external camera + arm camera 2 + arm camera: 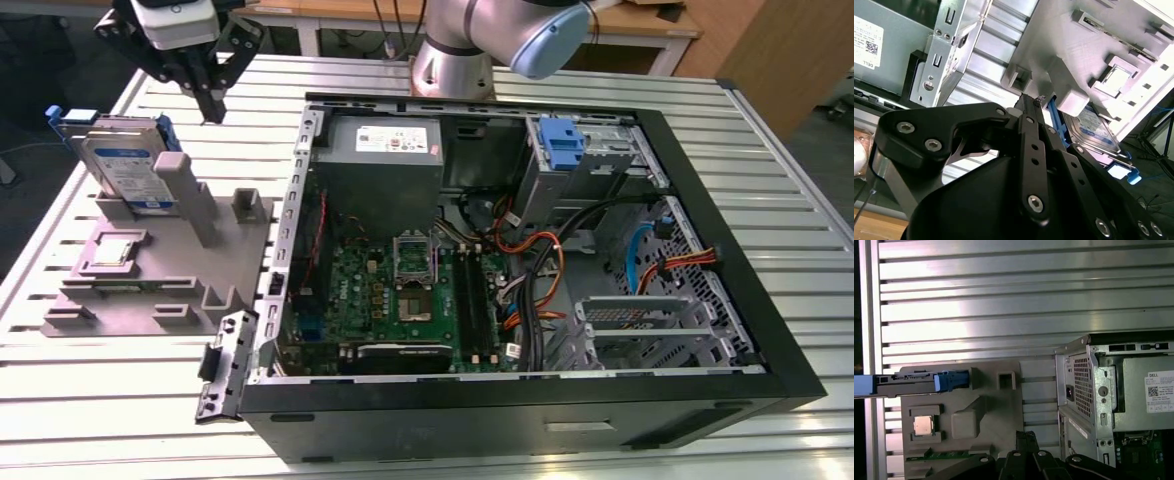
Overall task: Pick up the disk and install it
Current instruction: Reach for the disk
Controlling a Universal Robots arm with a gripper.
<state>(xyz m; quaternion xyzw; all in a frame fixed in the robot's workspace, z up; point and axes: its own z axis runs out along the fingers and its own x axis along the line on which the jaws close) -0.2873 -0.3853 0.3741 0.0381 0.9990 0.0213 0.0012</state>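
The disk [124, 165] stands on edge in a grey holder block [160, 285] at the exterior view's left, its labelled face showing and blue rails along its edges. My gripper [211, 108] hangs above the table just to the exterior view's right of the disk's top, apart from it. Its fingers are shut with nothing between them. In the second wrist view the gripper [1029, 100] points toward the holder, with the disk [1094, 132] beyond the tips. In the first wrist view the gripper [1026, 436] is over the holder, and the disk [914, 383] shows edge-on.
An open black computer case [767, 330] lies on the slatted metal table [107, 400], with the motherboard, cables and a grey power-supply box [380, 150] inside. A blue bracket [561, 140] sits in the drive bay at the back. A processor chip [114, 250] rests on the holder.
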